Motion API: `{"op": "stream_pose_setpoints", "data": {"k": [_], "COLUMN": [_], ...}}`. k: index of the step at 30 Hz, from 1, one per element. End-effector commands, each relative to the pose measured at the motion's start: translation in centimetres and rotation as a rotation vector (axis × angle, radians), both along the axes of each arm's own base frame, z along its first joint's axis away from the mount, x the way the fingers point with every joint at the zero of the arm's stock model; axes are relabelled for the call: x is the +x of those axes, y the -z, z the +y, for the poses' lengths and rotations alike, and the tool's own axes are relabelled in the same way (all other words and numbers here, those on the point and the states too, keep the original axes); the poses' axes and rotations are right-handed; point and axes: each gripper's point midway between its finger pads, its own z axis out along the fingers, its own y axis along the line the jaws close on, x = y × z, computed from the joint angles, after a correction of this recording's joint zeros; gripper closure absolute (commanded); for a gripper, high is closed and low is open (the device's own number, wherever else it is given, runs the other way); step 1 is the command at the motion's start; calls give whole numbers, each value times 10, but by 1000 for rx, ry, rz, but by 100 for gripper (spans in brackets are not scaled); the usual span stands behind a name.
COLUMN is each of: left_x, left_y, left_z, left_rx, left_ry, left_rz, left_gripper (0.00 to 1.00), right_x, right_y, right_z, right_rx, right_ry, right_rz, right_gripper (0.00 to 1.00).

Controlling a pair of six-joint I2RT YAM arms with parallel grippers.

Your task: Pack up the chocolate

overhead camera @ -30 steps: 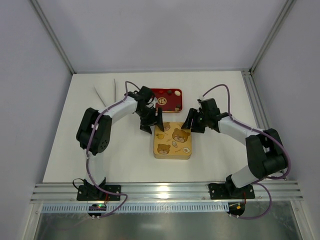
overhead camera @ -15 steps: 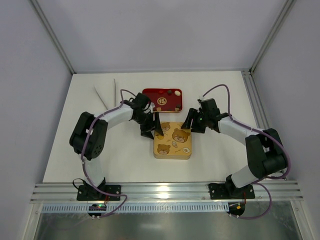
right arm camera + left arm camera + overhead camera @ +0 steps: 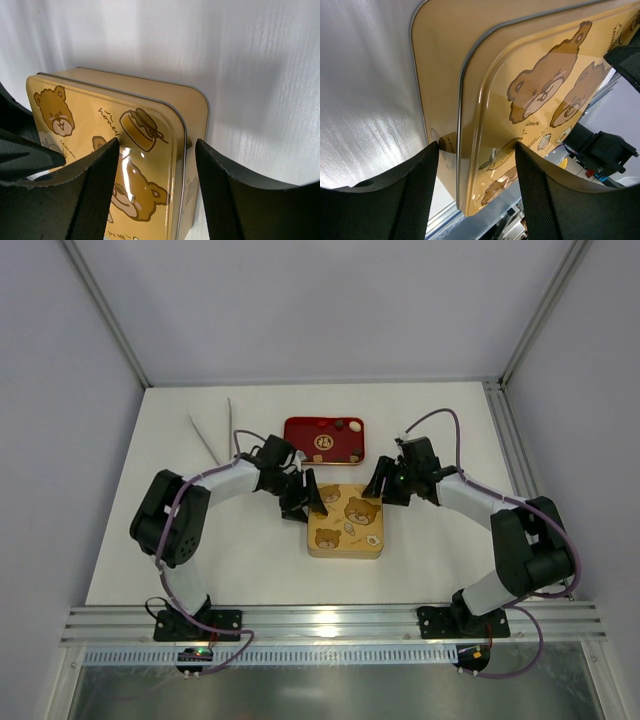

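A gold tin [image 3: 345,520] with bears printed on its lid [image 3: 540,95] lies shut in the middle of the table. My left gripper [image 3: 308,495] straddles the tin's far left rim, one finger [image 3: 420,185] against the side wall and the other on the lid top; it is part open. My right gripper [image 3: 381,486] straddles the far right corner [image 3: 192,115] the same way. Behind the tin stands the red tray [image 3: 300,445] with a few pieces of chocolate [image 3: 341,424] in it. What is inside the tin is hidden.
Two thin white sticks [image 3: 212,430] lie at the far left of the table. Frame posts and grey walls close in the back and both sides. An aluminium rail [image 3: 330,625] runs along the near edge.
My left gripper has shifted a little at the tin's far left rim, and its jaws have narrowed. The right arm has hardly moved.
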Motion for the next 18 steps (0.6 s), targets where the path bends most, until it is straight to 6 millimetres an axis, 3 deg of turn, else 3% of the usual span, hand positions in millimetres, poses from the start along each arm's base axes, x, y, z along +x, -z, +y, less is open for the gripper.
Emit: {"op": "stream_pose_setpoints", "data": {"k": [1, 7, 11, 14, 17, 18], "left_x": [-11, 21, 41, 52, 58, 57], "left_y": [29, -20, -52, -84, -122, -137], "left_z": [28, 29, 38, 39, 40, 41], "left_rx": [177, 151, 138, 102, 74, 63], "left_ry": [-10, 17, 29, 32, 37, 39], "left_rz": [19, -122, -209, -281, -388, -430], "left_gripper": [39, 29, 28, 28, 27, 27], "right_x": [-3, 12, 25, 32, 34, 33], "right_y": [4, -26, -52, -79, -117, -138], "right_z": [-17, -23, -37, -38, -37, -38], "right_rx": [-93, -105, -103, -84, -56, -39], "right_ry": [18, 41, 72, 73, 70, 78], "right_rz": [12, -47, -92, -149, -244, -299], "right_gripper": [36, 23, 16, 15, 12, 12]}}
